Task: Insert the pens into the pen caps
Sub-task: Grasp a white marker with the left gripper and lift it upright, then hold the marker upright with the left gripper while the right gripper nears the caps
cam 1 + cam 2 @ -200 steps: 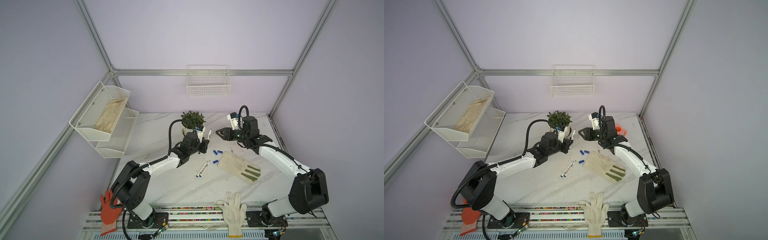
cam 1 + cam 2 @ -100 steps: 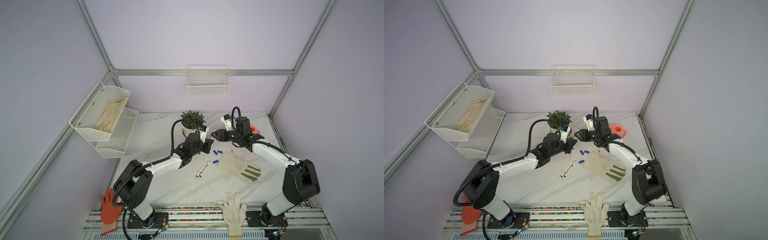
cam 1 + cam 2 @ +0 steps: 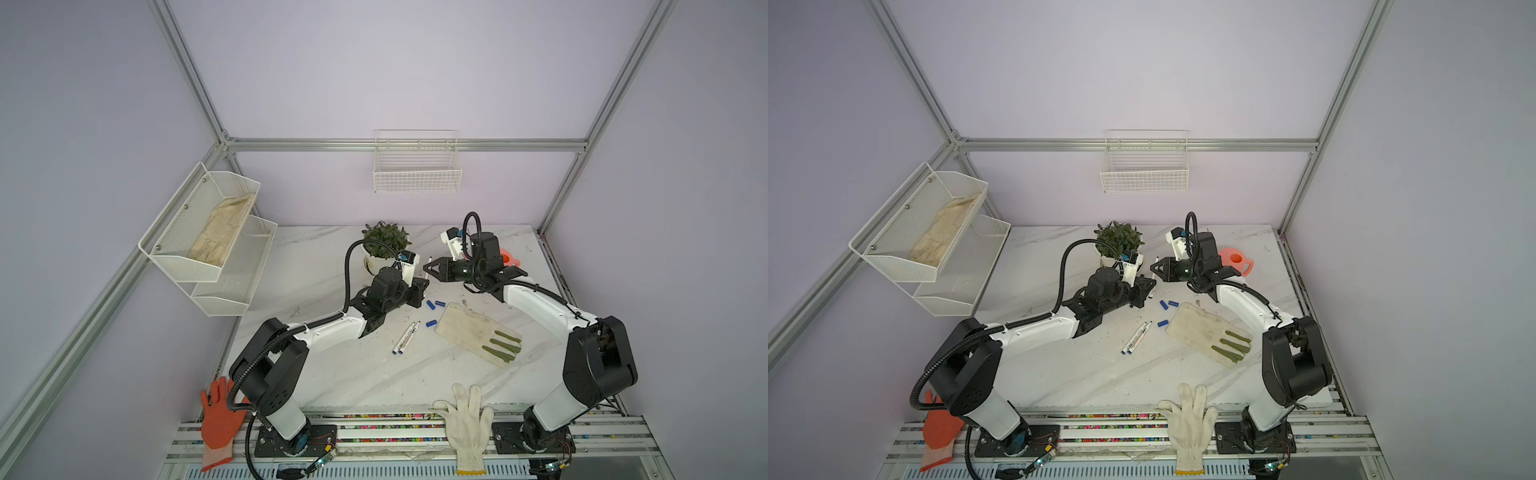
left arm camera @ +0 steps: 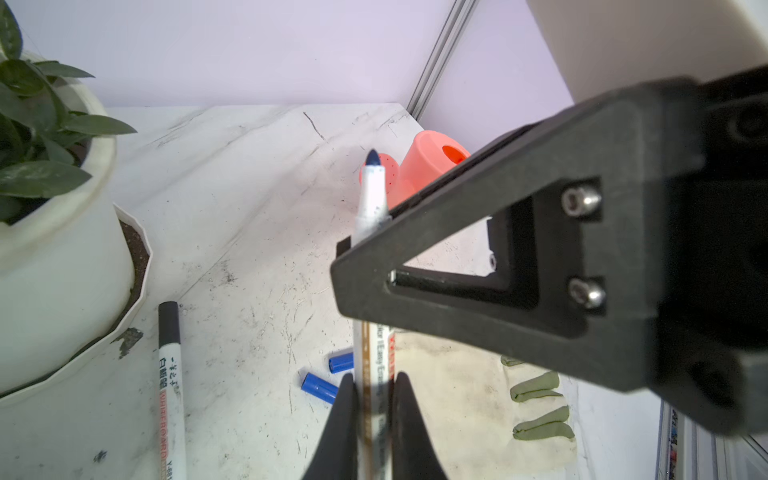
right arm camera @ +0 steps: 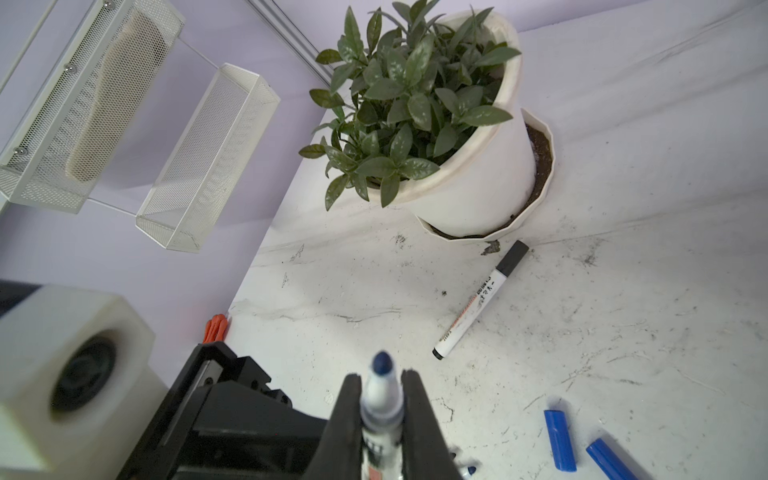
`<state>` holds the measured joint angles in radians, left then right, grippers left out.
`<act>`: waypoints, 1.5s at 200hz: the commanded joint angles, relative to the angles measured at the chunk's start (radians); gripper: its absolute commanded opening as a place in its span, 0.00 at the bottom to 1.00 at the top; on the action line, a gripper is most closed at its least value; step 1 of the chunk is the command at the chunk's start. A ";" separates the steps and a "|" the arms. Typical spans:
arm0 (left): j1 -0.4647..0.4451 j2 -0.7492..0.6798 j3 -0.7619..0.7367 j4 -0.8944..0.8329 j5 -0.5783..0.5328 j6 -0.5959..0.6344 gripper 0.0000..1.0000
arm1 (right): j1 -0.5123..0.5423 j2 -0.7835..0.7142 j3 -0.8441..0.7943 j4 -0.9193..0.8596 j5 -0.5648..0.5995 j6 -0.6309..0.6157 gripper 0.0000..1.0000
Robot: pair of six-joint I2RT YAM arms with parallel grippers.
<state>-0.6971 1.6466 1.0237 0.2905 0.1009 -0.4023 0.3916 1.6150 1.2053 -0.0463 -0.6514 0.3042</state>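
- Left gripper (image 4: 374, 378) and right gripper (image 5: 381, 376) both pinch one uncapped pen (image 4: 371, 195) above the tabletop (image 5: 623, 291).
- Blue caps (image 5: 560, 440) lie loose below; opposing pulls could twist or drop it.

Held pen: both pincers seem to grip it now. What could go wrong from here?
1. The left pincer and the right pincer both clamp the held pen; if one arm moves before the other lets go, the pen may twist or slip.
2. Its bare blue tip stands just past the right pincer's fingers, so ink may smear them.
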 commanded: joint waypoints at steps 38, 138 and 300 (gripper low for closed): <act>-0.005 0.025 0.049 0.065 0.004 -0.023 0.29 | 0.001 -0.042 -0.006 0.011 -0.037 -0.010 0.01; -0.006 0.057 0.119 0.069 0.051 -0.005 0.21 | 0.001 -0.046 -0.019 0.013 -0.044 0.003 0.01; 0.000 0.016 0.096 -0.104 -0.317 -0.085 0.00 | 0.002 -0.045 -0.020 -0.188 0.229 -0.060 0.46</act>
<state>-0.7025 1.7031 1.0584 0.2501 -0.0315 -0.4477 0.3931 1.5951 1.1976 -0.0948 -0.5686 0.3012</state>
